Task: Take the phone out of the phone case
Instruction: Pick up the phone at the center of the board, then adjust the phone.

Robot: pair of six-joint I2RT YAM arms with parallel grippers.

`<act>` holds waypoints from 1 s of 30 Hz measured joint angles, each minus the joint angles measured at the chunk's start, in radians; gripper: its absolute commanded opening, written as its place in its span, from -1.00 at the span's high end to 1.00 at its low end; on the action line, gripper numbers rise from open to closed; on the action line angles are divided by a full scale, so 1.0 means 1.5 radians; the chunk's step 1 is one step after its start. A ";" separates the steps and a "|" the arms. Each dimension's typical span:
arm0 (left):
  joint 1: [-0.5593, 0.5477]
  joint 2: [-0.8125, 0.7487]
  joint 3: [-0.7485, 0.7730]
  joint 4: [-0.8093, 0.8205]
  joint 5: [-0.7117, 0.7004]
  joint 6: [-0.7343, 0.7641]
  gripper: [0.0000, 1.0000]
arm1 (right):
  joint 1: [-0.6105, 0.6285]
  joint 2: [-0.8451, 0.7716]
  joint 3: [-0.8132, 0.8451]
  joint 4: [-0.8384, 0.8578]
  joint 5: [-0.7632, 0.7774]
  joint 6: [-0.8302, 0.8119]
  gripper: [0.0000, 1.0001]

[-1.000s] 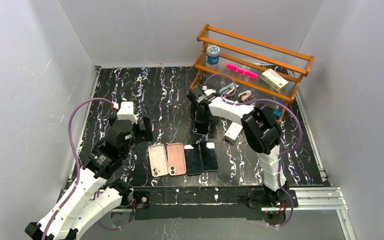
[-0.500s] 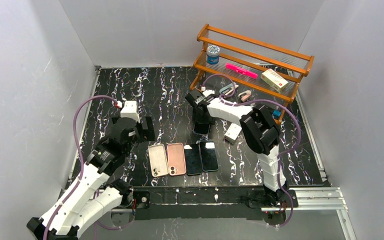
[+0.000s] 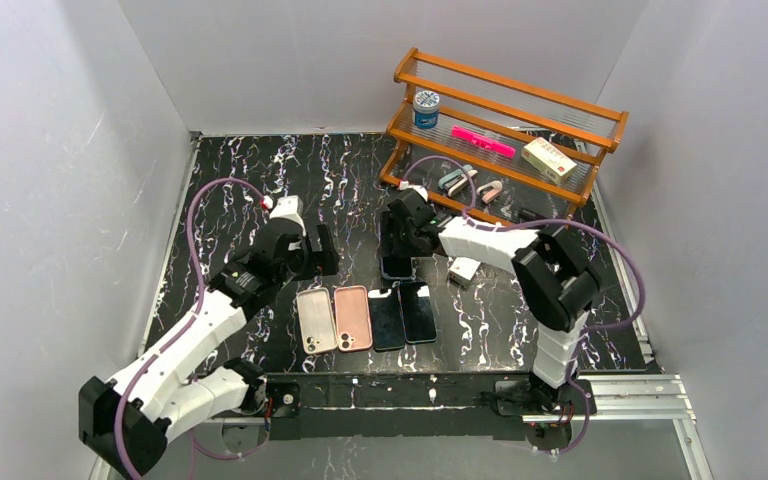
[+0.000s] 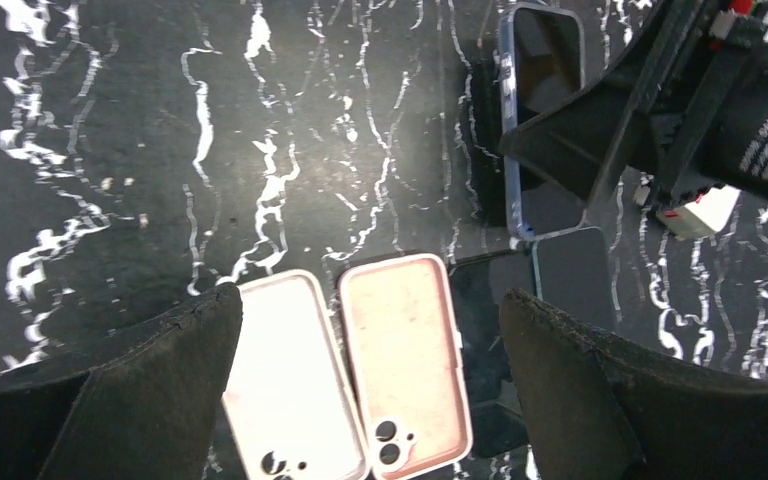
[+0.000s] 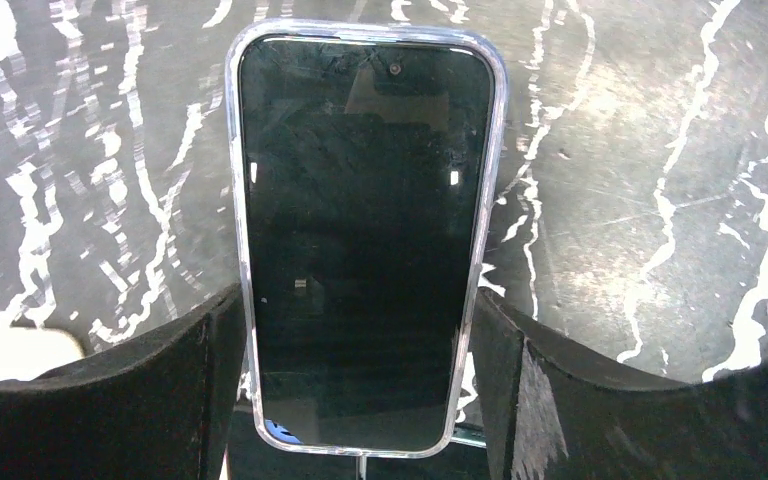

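A phone in a clear case [image 5: 365,230] sits between my right gripper's fingers, which press on both of its long sides near its lower end. In the top view my right gripper [image 3: 398,250] holds this cased phone [image 3: 397,264] just behind a row of four items: a white empty case [image 3: 315,320], a pink empty case [image 3: 352,317] and two bare black phones [image 3: 386,318]. My left gripper [image 3: 318,255] is open and empty, over the table just behind the white case [image 4: 290,380] and pink case [image 4: 405,360]. The cased phone also shows in the left wrist view [image 4: 542,110].
A wooden rack [image 3: 505,130] stands at the back right with a white-lidded blue jar [image 3: 426,108], a pink item [image 3: 482,141] and a small box [image 3: 548,157]. A small white box [image 3: 466,265] lies right of my right gripper. Grey walls close in the table.
My left arm has reached forward and to the right, toward the cased phone. My right gripper has shifted slightly nearer and to the left with the cased phone in it.
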 measured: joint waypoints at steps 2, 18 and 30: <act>0.000 0.017 0.000 0.019 0.015 -0.020 -0.96 | 0.001 -0.032 -0.034 0.044 -0.025 -0.021 0.89; 0.018 0.141 0.006 0.194 0.162 -0.144 -0.80 | 0.018 -0.224 -0.208 0.287 -0.219 -0.117 0.92; 0.020 0.170 -0.030 0.326 0.268 -0.234 0.03 | 0.070 -0.273 -0.239 0.340 -0.240 -0.147 0.89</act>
